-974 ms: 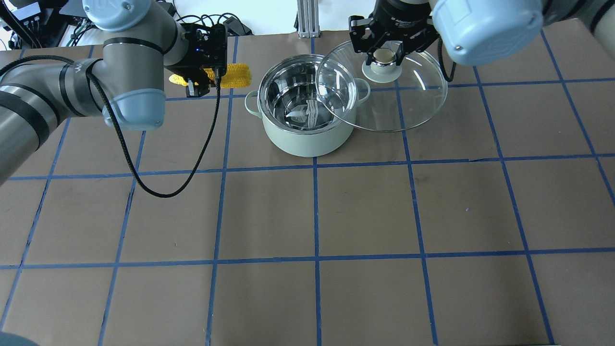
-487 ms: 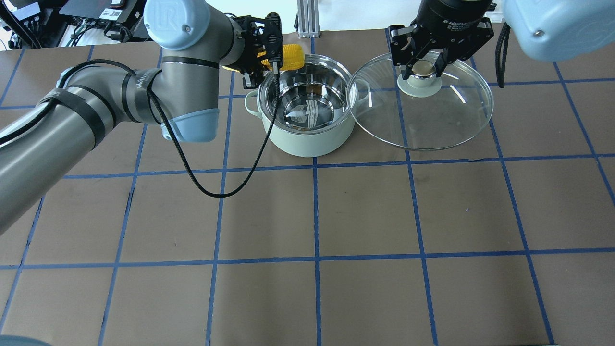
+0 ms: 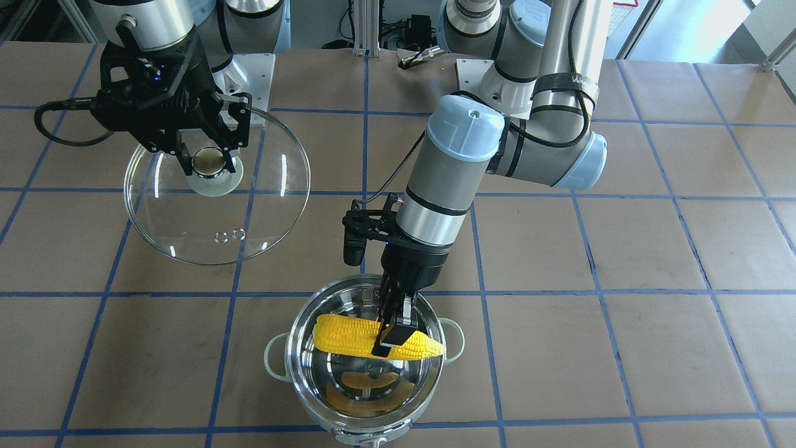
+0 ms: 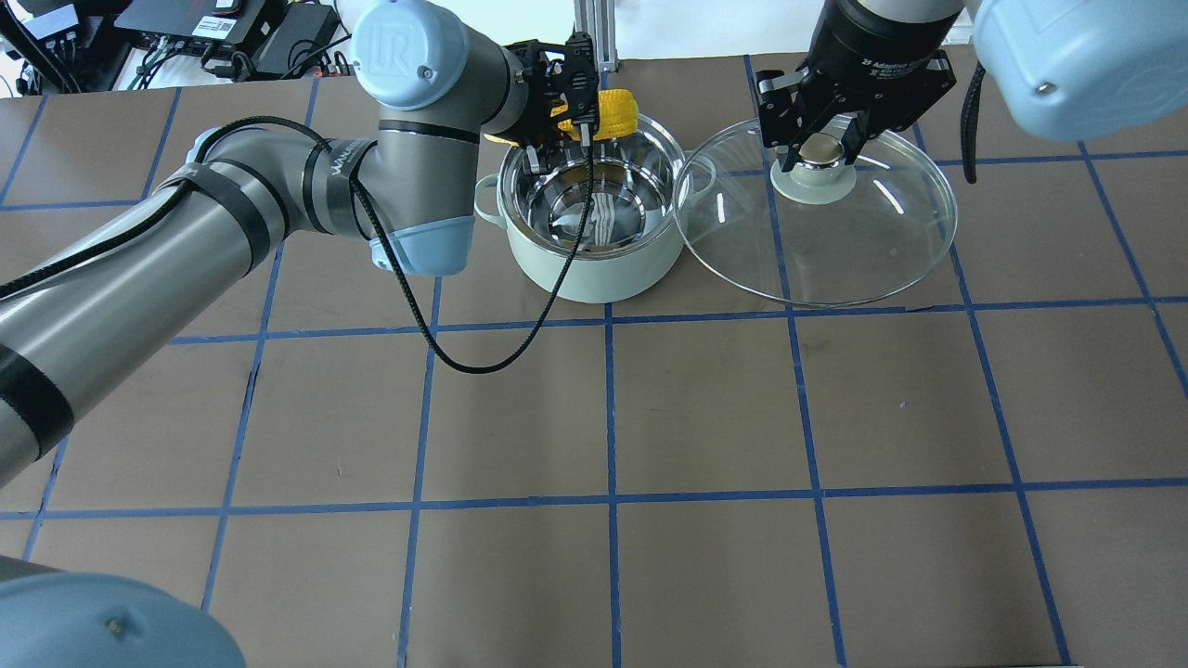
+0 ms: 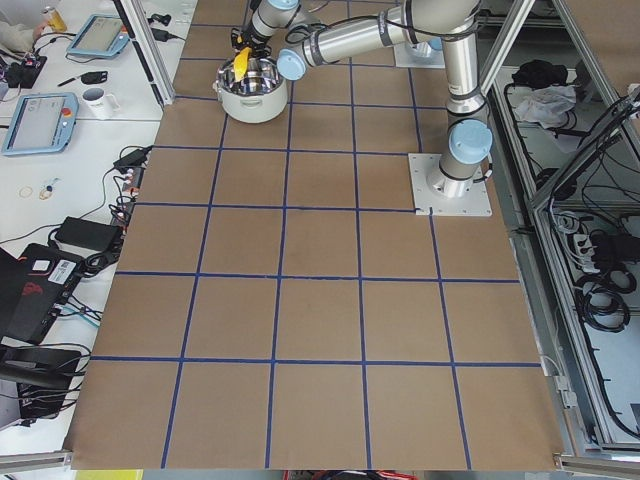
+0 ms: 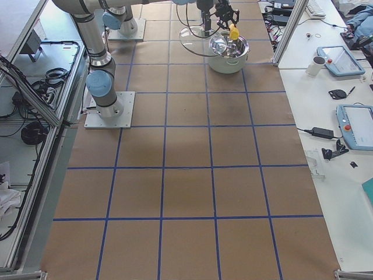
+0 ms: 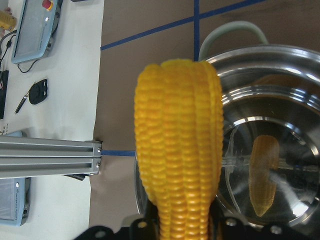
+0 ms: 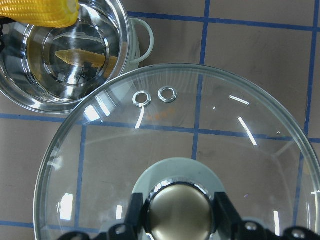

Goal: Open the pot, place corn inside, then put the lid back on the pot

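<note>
The mint-green pot (image 4: 594, 264) stands open at the table's far middle; its steel inside (image 3: 367, 379) mirrors the corn. My left gripper (image 3: 390, 339) is shut on the yellow corn (image 3: 348, 336) and holds it level over the pot's mouth, at the far rim in the overhead view (image 4: 614, 109). The corn fills the left wrist view (image 7: 178, 145) above the pot (image 7: 280, 170). My right gripper (image 4: 815, 150) is shut on the knob of the glass lid (image 4: 863, 250), held in the air to the right of the pot. The lid (image 8: 200, 150) and its knob (image 8: 180, 210) show in the right wrist view.
Brown paper with a blue tape grid covers the table (image 4: 613, 417). An aluminium post (image 4: 585, 32) stands just behind the pot. The left arm's black cable (image 4: 483, 362) hangs in a loop in front of the pot. Desks with tablets (image 5: 40, 120) lie past the table's far edge.
My left gripper has carried the corn rightward from beside the pot to over its far rim. My right gripper has moved the lid rightward, clear of the pot.
</note>
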`<control>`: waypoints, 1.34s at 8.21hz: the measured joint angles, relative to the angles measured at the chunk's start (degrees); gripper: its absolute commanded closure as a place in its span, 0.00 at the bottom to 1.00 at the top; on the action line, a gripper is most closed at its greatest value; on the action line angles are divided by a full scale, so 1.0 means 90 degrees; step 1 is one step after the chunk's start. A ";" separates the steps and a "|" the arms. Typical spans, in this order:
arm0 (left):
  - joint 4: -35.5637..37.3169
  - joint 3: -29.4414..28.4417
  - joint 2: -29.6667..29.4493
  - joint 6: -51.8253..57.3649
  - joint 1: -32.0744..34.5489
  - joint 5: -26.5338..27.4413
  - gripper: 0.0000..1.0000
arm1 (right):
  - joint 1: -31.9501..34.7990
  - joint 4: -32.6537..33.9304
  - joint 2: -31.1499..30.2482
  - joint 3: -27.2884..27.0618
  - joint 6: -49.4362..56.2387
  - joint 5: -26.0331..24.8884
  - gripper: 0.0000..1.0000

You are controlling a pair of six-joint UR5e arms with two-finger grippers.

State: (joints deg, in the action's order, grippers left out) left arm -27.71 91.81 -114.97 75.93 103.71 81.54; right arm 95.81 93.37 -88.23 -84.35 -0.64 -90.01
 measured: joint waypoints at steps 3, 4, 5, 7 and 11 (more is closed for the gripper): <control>-0.0001 -0.0107 -0.0335 -0.0090 0.0064 -0.0033 0.67 | 0.0000 0.0006 -0.0010 -0.0012 0.0041 0.0001 0.45; -0.0010 -0.0110 -0.0374 -0.0095 0.0065 -0.0022 0.49 | -0.0001 0.0007 -0.0010 -0.0012 0.0048 0.0001 0.45; -0.0027 -0.0116 -0.0390 -0.0097 0.0068 -0.0009 0.19 | -0.0001 0.0011 -0.0010 -0.0012 0.0054 0.0005 0.45; -0.0045 -0.0122 -0.0396 -0.0223 0.0068 -0.0005 0.04 | -0.0001 0.0015 -0.0010 -0.0012 0.0060 0.0009 0.46; -0.0159 -0.0129 -0.0264 -0.1238 0.0065 0.0008 0.01 | -0.0001 0.0023 -0.0011 -0.0012 0.0052 0.0011 0.46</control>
State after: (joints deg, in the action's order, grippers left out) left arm -29.14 90.64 -117.35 64.78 104.29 81.62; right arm 95.80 93.58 -88.33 -84.46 -0.17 -89.91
